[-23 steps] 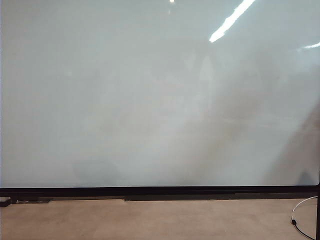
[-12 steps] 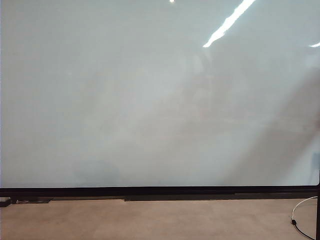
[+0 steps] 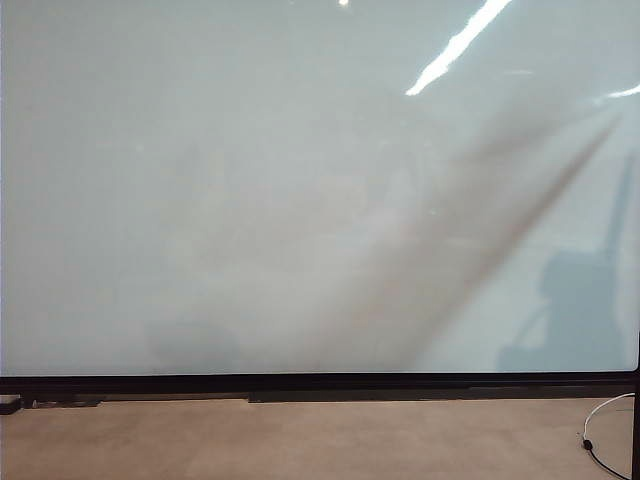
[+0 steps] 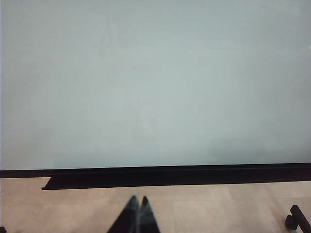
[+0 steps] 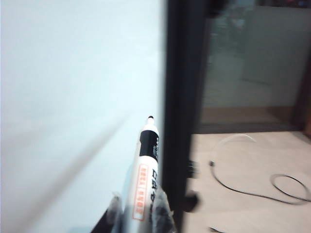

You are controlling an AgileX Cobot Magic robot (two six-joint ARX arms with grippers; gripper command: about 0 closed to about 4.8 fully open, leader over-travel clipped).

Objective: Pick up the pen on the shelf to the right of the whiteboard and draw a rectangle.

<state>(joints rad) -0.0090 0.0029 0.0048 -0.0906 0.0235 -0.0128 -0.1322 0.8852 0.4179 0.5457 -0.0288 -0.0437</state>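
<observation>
1. Gripping the pen (image 5: 146,179), the right gripper (image 5: 141,213) has its jaws clamped on the barrel, tip near the whiteboard (image 3: 250,200) right frame edge.
2. The left gripper (image 4: 137,218), jaws pressed together and empty, hangs below the whiteboard's lower frame.

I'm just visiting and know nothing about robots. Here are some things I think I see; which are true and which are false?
1. The right end effector holds a pen. True.
2. A rectangle is already drawn on the whiteboard. False: the board shows no drawn line, only reflections and shadows.
3. The pen's dark tip points away from the end effector that holds it. True.
4. The left end effector grips a second pen. False: its fingers are shut together with nothing between them.
5. A thin cable lies on the floor beyond the board's black edge. True.
6. The pen's tip is pressed to the board. False: the right wrist view shows it in the air, short of the surface.
</observation>
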